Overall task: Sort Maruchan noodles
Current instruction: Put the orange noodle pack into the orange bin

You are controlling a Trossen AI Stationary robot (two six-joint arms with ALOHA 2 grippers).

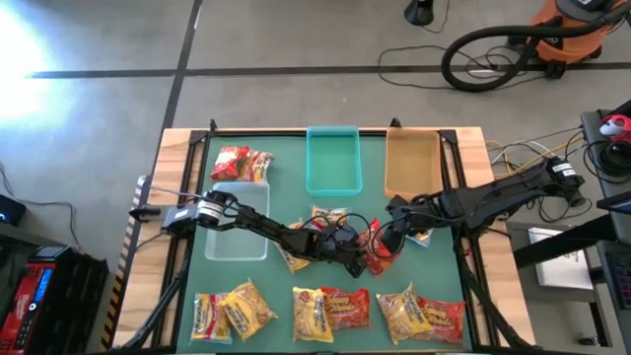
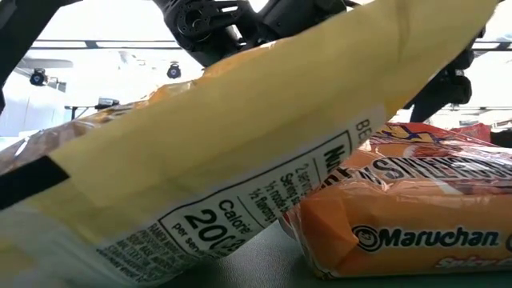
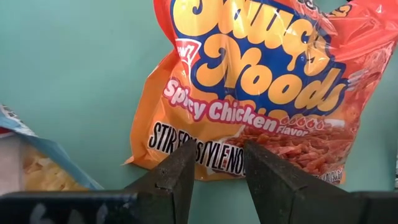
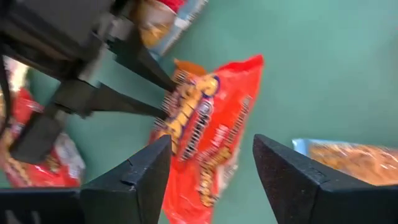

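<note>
An orange-red Maruchan packet (image 1: 376, 256) lies flat on the green mat at the table's middle; it reads "Spicy Chicken" in the left wrist view (image 3: 267, 81). My left gripper (image 3: 217, 155) is open, pointing down over one long side of that packet, with the edge between its fingertips. It shows again in the right wrist view (image 4: 166, 93). My right gripper (image 4: 211, 146) is part open and hovers over the same packet (image 4: 211, 124) from the table's right side. More packets lie in a row along the near edge (image 1: 330, 308), and two red ones (image 1: 242, 163) lie at the far left. My left gripper stands with its fingertips (image 3: 186, 155) over the packet's long side, coming from above. Whether they touch the packet I cannot tell. The packet lies flat on the mat.
Clear tray (image 1: 237, 237) at left, teal tray (image 1: 332, 182) and tan tray (image 1: 411, 168) at the far edge. Blue-edged packets lie near the arms (image 4: 348, 162) (image 3: 37, 168). In the low view, a yellow packet (image 2: 200, 160) and an orange one (image 2: 416, 224) block most of the sight.
</note>
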